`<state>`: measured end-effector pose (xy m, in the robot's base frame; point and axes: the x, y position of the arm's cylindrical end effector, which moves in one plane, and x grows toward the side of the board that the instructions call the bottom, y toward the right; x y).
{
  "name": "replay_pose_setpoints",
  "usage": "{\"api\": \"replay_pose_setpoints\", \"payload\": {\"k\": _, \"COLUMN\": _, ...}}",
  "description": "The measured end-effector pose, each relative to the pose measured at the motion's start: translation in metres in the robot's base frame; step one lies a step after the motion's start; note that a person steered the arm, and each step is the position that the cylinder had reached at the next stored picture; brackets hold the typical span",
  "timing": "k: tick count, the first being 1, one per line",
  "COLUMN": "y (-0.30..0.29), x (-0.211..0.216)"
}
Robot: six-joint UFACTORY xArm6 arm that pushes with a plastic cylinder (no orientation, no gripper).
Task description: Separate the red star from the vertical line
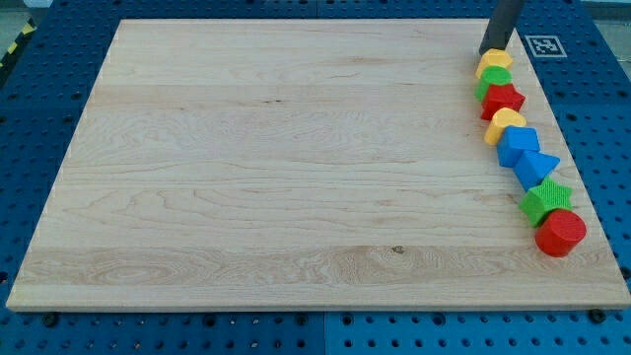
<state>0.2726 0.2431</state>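
Note:
Several blocks stand in a near-vertical line along the board's right edge. From top to bottom: a yellow block [495, 64], a green block [492, 82], the red star [504, 100], a yellow block [505, 124], a blue block [517, 144], a blue triangle [537, 167], a green star [546, 200] and a red cylinder [561, 233]. The red star touches the green block above it and the yellow block below it. My tip [490, 52] is at the top of the line, just above the top yellow block and close to it.
The wooden board [276, 168] lies on a blue pegboard table. A white fiducial tag [542, 45] sits off the board's top right corner. The line of blocks runs close to the board's right edge.

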Motion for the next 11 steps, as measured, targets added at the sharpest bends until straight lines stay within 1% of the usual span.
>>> {"api": "replay_pose_setpoints", "payload": {"k": 1, "y": 0.000, "x": 0.000}}
{"api": "replay_pose_setpoints", "payload": {"k": 2, "y": -0.001, "x": -0.009}}
{"api": "replay_pose_setpoints", "payload": {"k": 3, "y": 0.010, "x": -0.040}}
{"api": "replay_pose_setpoints", "payload": {"k": 4, "y": 0.102, "x": -0.029}}
{"api": "replay_pose_setpoints", "payload": {"k": 5, "y": 0.102, "x": -0.026}}
{"api": "replay_pose_setpoints", "payload": {"k": 6, "y": 0.102, "x": 0.003}}
{"api": "replay_pose_setpoints", "payload": {"k": 7, "y": 0.102, "x": 0.065}}
{"api": "replay_pose_setpoints", "payload": {"k": 8, "y": 0.095, "x": 0.107}}
{"api": "replay_pose_setpoints", "payload": {"k": 9, "y": 0.042, "x": 0.110}}
{"api": "replay_pose_setpoints", "payload": {"k": 10, "y": -0.029, "x": 0.113}}
{"api": "replay_pose_setpoints", "payload": {"k": 11, "y": -0.048, "x": 0.116}}
